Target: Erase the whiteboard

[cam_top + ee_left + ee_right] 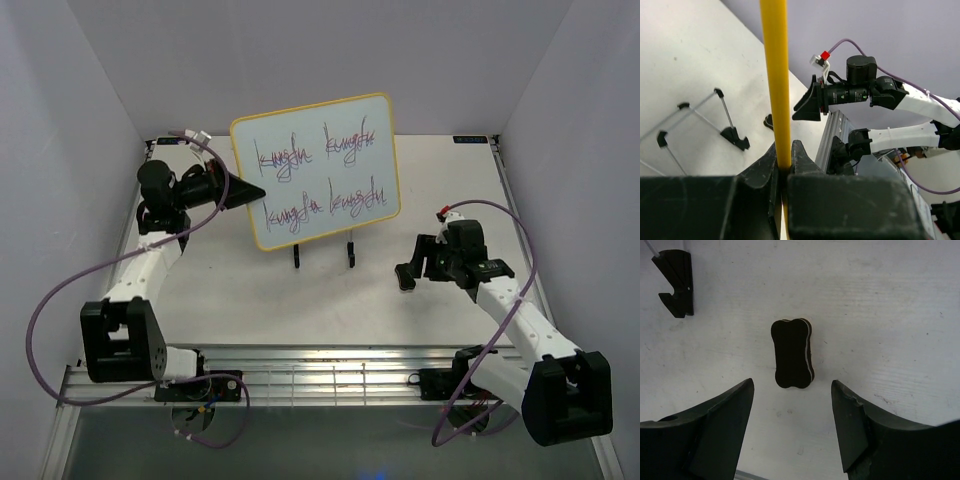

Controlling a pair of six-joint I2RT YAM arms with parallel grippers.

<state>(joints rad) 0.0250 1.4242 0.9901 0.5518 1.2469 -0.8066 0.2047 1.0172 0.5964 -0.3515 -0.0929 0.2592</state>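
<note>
The whiteboard (315,170) has a yellow frame and red-purple handwriting in two rows. It is tilted, above its wire stand with two black feet (296,260). My left gripper (255,192) is shut on the board's left edge; in the left wrist view the yellow frame (776,75) runs up from between the jaws of the left gripper (784,160). My right gripper (408,274) is open, low over the table right of the stand. In the right wrist view a small black eraser block (792,352) lies on the table just ahead of the open right gripper (792,390).
The wire stand (732,135) stands on the white table, and one of its black feet (677,282) shows left of the eraser. White walls close in the table on the left, back and right. A metal rail (320,375) runs along the near edge.
</note>
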